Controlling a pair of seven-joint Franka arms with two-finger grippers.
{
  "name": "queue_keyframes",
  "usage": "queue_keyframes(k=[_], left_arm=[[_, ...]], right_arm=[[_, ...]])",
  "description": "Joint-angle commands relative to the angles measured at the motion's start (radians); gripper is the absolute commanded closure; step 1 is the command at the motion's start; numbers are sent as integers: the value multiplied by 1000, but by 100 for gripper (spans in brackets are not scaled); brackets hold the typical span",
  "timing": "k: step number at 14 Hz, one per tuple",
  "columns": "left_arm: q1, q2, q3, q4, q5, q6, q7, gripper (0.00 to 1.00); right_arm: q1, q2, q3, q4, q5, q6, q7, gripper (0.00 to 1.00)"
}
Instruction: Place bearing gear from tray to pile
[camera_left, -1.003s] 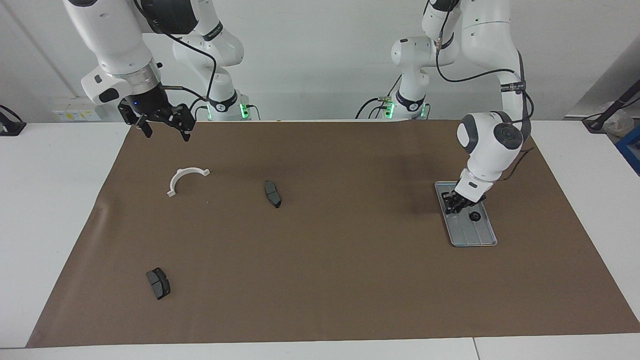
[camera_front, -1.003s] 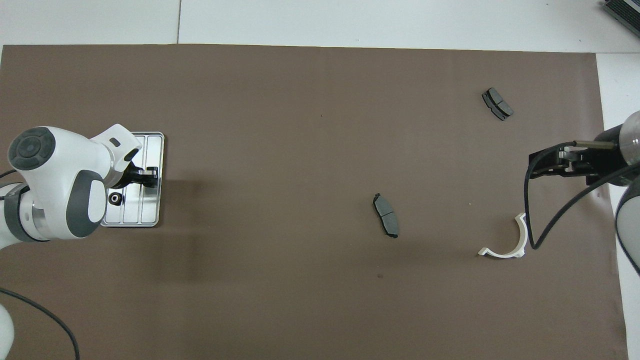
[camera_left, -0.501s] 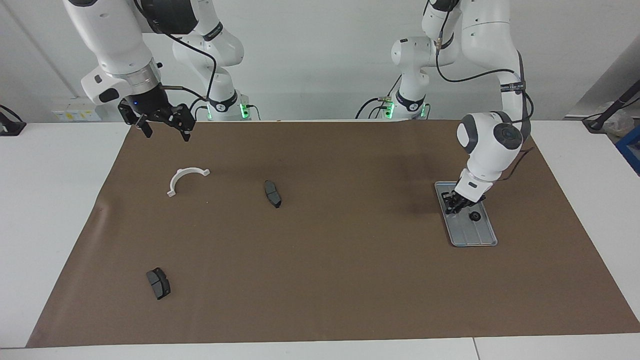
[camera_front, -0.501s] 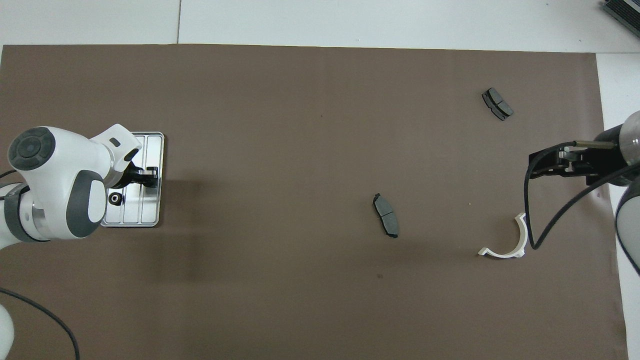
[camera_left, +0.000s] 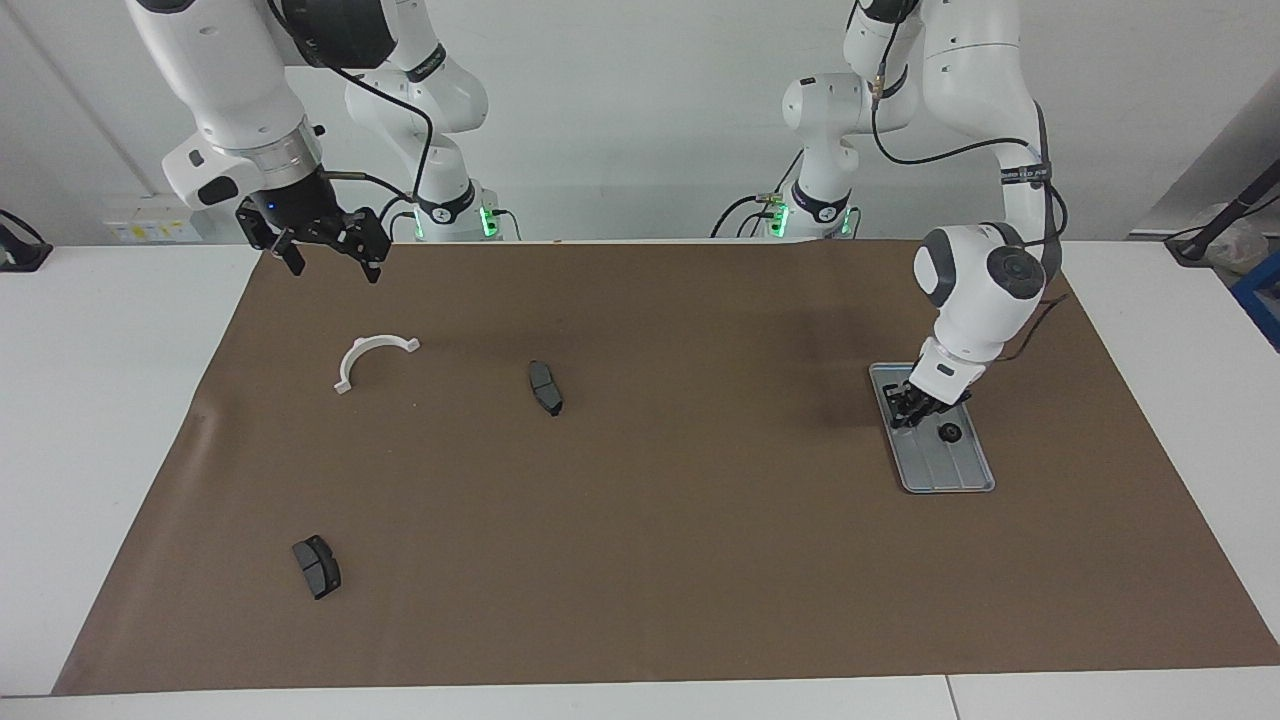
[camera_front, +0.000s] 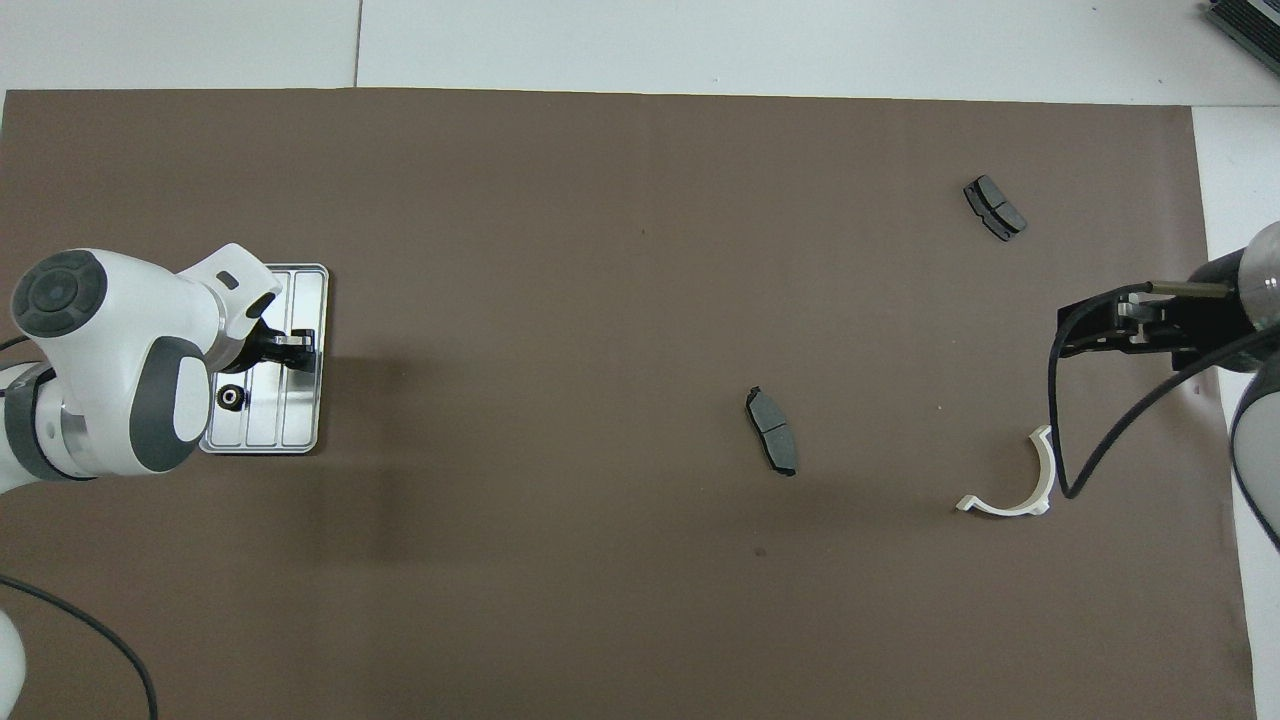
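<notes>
The silver-grey grooved tray lies on the brown mat at the left arm's end of the table; it also shows in the overhead view. A small black round gear sits in it, seen in the overhead view too. My left gripper is down in the tray beside that gear, on the side nearer the robots, and shows in the overhead view. My right gripper waits open and empty in the air above the mat's edge by the right arm's base, near the white half-ring bracket.
The scattered parts lie toward the right arm's end. The bracket is nearest the robots. One dark brake pad lies toward the mat's middle. A second pad lies farthest from the robots. Bare brown mat separates the tray from these parts.
The left arm's wrist has shifted very slightly over the tray. The gear, the tray, the scattered parts and the right arm have not moved.
</notes>
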Motion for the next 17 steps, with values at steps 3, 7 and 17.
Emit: queue_keyframes(k=[3, 7, 17], left_arm=[[-119, 37, 11, 164, -3, -164, -166, 100], [-309, 35, 12, 163, 4, -194, -423, 100], [-619, 227, 9, 355, -5, -122, -809, 100]], right_arm=[[-16, 3, 7, 9, 16, -11, -37, 0], [-16, 3, 7, 9, 18, -11, -37, 0], [-19, 3, 7, 9, 16, -8, -39, 0]])
